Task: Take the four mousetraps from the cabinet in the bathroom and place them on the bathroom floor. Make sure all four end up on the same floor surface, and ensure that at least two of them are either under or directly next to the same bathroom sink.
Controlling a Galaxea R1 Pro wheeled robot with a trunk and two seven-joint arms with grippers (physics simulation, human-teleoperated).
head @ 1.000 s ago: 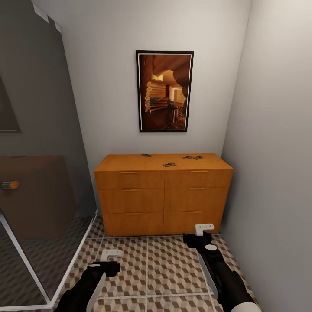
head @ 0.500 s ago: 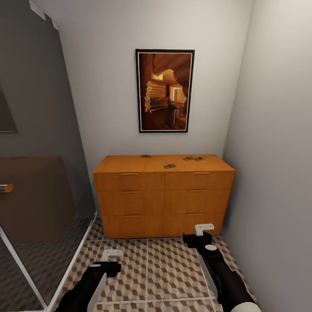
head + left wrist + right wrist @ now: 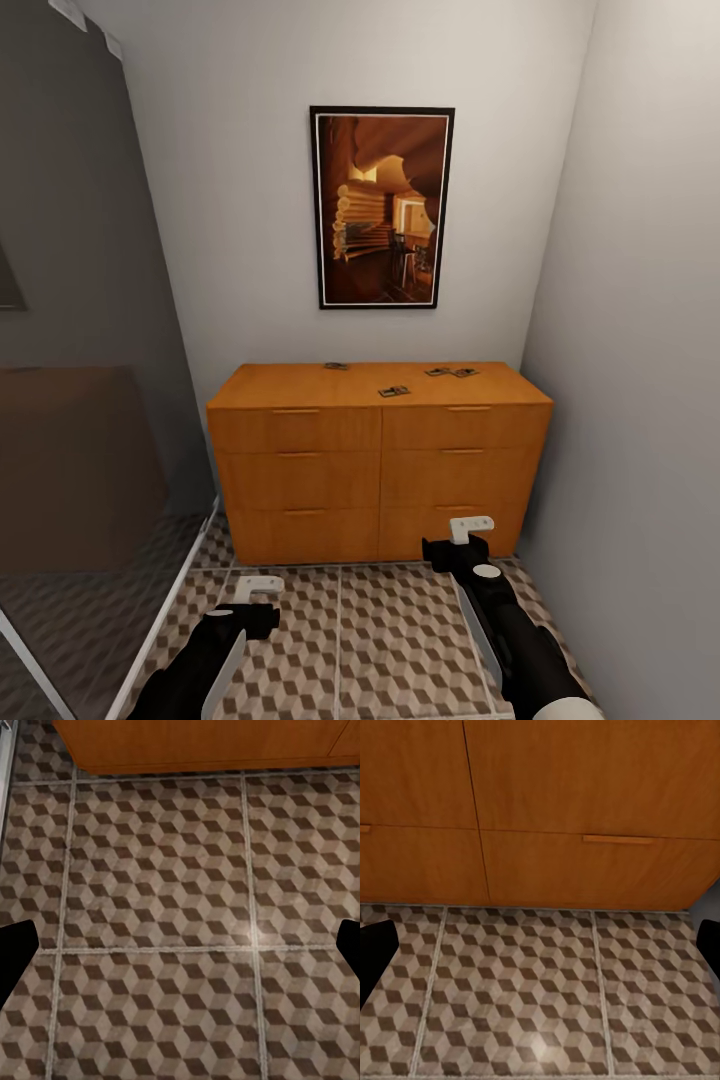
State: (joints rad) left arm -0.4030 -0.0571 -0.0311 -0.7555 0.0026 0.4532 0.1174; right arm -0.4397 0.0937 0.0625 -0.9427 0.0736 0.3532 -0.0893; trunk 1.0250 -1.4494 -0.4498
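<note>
Four mousetraps lie on top of the cabinet [image 3: 378,465]: one [image 3: 336,366] at the back, one [image 3: 394,391] near the front edge, two [image 3: 450,372] close together at the right. The left end effector [image 3: 258,584] and the right end effector [image 3: 470,524] hang above the floor [image 3: 390,640], both released and empty.

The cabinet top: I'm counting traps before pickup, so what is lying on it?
Four mousetraps lie on the cabinet top: one rear left, one front centre, two close together rear right. The closed drawers hide anything inside.
</note>
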